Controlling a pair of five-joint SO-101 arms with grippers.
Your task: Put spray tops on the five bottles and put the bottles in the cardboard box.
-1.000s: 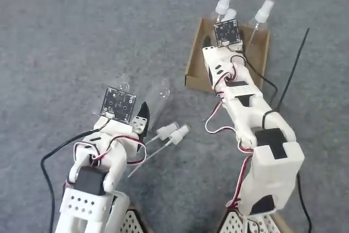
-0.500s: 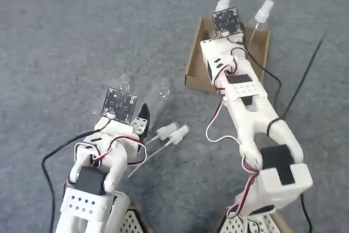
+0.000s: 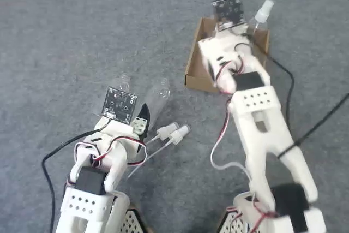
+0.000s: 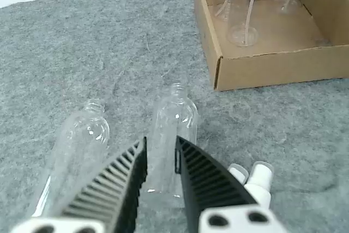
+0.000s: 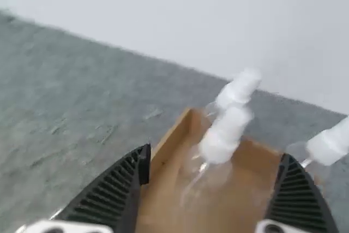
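Two clear uncapped bottles lie on the grey mat: one [image 4: 174, 126] straight beyond my left gripper [image 4: 161, 145], the other [image 4: 82, 143] beside it. The left gripper's fingers stand a narrow gap apart, holding nothing. Two loose spray tops [image 3: 172, 132] lie next to it. My right gripper [image 5: 215, 159] hangs wide open over the cardboard box [image 3: 192, 64], facing capped bottles [image 5: 226, 126] standing at the box's far end. Another capped bottle [image 3: 260, 16] stands at the box's far right corner.
The right arm [image 3: 242, 80] stretches across the box and covers most of it. A black cable [image 3: 322, 124] trails over the mat on the right. Bare grey mat [image 3: 71, 42] lies to the left and behind the loose bottles.
The right arm has lifted and drawn back above the box, its wrist camera moving up. The left arm and the loose bottles have stayed put.
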